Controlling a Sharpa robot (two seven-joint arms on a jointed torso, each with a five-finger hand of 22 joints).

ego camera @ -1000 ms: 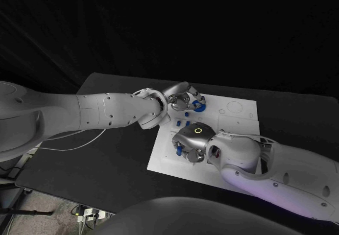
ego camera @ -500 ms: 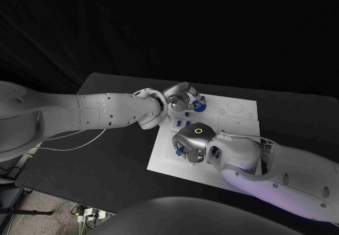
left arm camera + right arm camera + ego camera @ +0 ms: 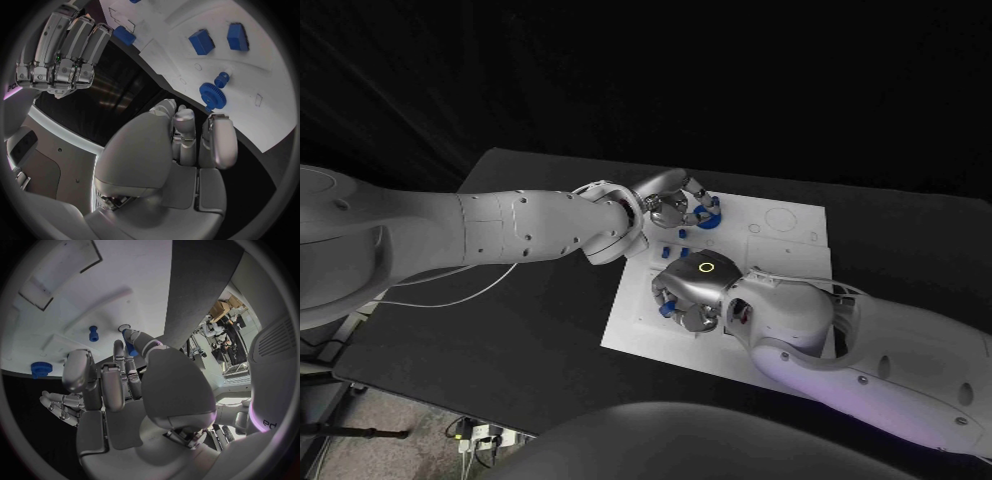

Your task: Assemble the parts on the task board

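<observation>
Head view puts the white task board in the middle of the black table, with the left hand over its far-left part and the right hand over its near-left part. Small blue parts lie on it: a blue gear sits by the board's far-left corner, right at the fingers of the left hand, and a couple of little blue blocks lie just nearer, between the two hands.

From the left wrist, the same gear lies flat on the board just beyond that hand's fingertips, with a small blue peg beside it and two square blue blocks farther along. The left hand's fingers lie close together and curled slightly inward; nothing is visible between them, and they seem to stop short of the gear, though contact cannot be told for sure.

The right hand hangs palm-down over the board's left edge, a blue part showing at its fingers. From the right wrist, that hand has a thumb and finger meeting on a small blue piece just over the board, the other fingers curled in beside. A blue pin and the same blue gear lie apart on the white surface.
</observation>
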